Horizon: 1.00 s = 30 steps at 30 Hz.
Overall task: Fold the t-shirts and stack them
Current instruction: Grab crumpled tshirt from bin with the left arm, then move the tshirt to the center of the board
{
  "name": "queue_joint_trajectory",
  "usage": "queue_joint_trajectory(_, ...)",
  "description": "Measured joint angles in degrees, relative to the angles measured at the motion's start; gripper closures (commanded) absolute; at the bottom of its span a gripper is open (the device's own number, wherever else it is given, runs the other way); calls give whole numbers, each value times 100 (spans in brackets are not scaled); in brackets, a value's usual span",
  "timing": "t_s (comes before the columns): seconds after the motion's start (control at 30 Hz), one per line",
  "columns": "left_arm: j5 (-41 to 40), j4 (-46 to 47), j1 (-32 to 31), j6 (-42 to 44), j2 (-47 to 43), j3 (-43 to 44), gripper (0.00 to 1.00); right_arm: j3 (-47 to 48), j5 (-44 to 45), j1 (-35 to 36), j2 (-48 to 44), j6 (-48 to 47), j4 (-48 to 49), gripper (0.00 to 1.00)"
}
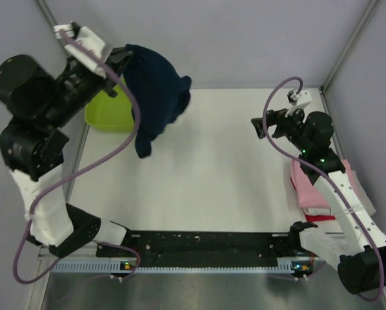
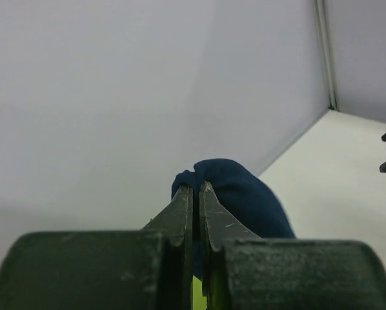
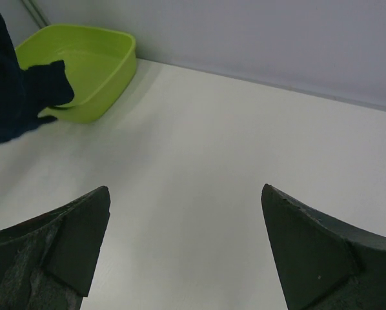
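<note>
My left gripper (image 1: 127, 57) is shut on the dark navy t-shirt (image 1: 154, 90) and holds it high above the table's back left; the cloth hangs bunched below it. In the left wrist view the jaws (image 2: 196, 188) pinch the navy t-shirt (image 2: 244, 197). It also shows at the left of the right wrist view (image 3: 12, 97). My right gripper (image 1: 257, 127) is open and empty above the table's right side, its fingers (image 3: 309, 245) wide apart. A stack of folded t-shirts, pink (image 1: 309, 184) over white and red (image 1: 319, 217), lies at the right edge, partly under my right arm.
A lime green tub (image 1: 108, 111) stands at the back left, partly behind the hanging shirt; it shows in the right wrist view (image 3: 90, 64). Grey walls close the back and sides. The white table (image 1: 212, 174) spreads between the arms.
</note>
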Motion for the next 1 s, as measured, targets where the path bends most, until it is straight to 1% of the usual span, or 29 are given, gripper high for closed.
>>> queue_joint_trajectory(0.07,-37,-42,-20,-20,-420,-17,100,76,-50,2,33,42,-24,1)
queue_joint_trajectory(0.13,-39,2,-39,-61,-649,-278,100,144,-105,0,63,68,-50,1)
queue_joint_trajectory(0.23,-13,92,-131,-120,-496,-935,100,175,-177,2,76,101,-140,1)
queue_joint_trajectory(0.33,11,129,-251,-136,184,-1451,100,184,-166,2,136,98,-280,1)
queue_joint_trajectory(0.43,28,223,-350,-203,1386,-1659,100,304,-50,2,328,74,-597,2)
queue_joint_trajectory(0.53,-68,282,-393,-260,2509,-1663,100,597,83,2,647,46,-1060,8)
queue_joint_trajectory(0.57,-151,321,-404,-267,2811,-1663,98,671,111,2,726,46,-1180,9)
queue_joint_trajectory(0.6,-313,409,-409,-267,3091,-1663,86,748,136,4,802,48,-1331,10)
queue_joint_trajectory(0.67,-590,614,-396,-254,3445,-1661,45,813,175,66,890,42,-1537,11)
queue_joint_trajectory(0.7,-758,730,-367,-256,3604,-1624,28,813,188,142,920,4,-1613,12)
queue_joint_trajectory(0.73,-911,811,-321,-269,3746,-1519,16,813,210,286,946,-63,-1735,12)
queue_joint_trajectory(0.8,-1078,946,-197,-289,3888,-1331,8,813,186,636,1023,-243,-1952,12)
queue_joint_trajectory(0.83,-1134,1034,-98,-345,3893,-1314,2,813,186,859,1084,-369,-2087,12)
queue_joint_trajectory(0.9,-1158,1202,114,-372,3744,-1397,2,802,184,1252,1237,-511,-2343,12)
queue_joint_trajectory(0.97,-1154,1419,304,-374,3333,-1895,2,752,175,1556,1462,-494,-2503,11)
queue_joint_trajectory(1.0,-1134,1506,422,-339,2992,-2308,2,675,173,1718,1615,-444,-2562,10)
